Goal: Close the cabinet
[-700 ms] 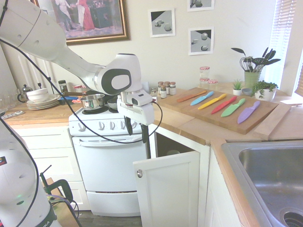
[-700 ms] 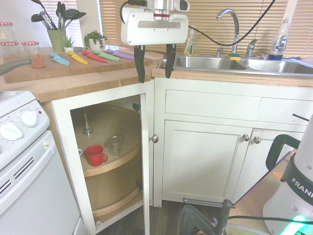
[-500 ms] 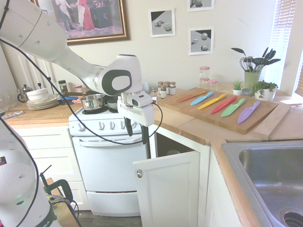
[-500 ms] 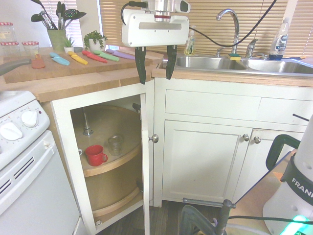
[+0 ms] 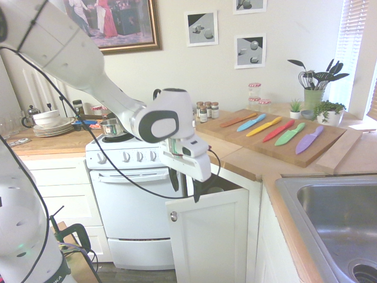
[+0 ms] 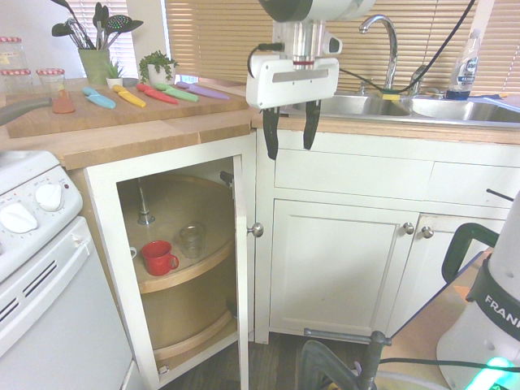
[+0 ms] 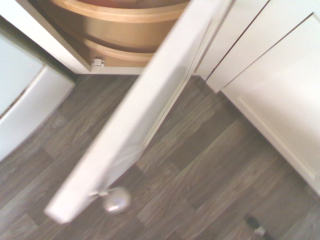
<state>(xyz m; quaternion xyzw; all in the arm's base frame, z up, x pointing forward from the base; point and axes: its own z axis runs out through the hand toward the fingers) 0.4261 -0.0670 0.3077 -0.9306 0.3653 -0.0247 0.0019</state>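
so the gripper (image 6: 286, 138) just slid across and dropped, jaws wide and empty, now past the cabinet (image 6: 241, 268) door's outer face; knob (image 6: 257, 230) below it; looks ready to push it shut

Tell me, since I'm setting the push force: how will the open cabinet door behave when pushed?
The cabinet door looks like a rigid painted panel, so it probably swings on its hinge as one piece rather than flexing. Narrow and tall, it likely moves under a light push. The small round knob looks smooth and may slip; pushing the flat face seems safer. The end effector hangs open above it.
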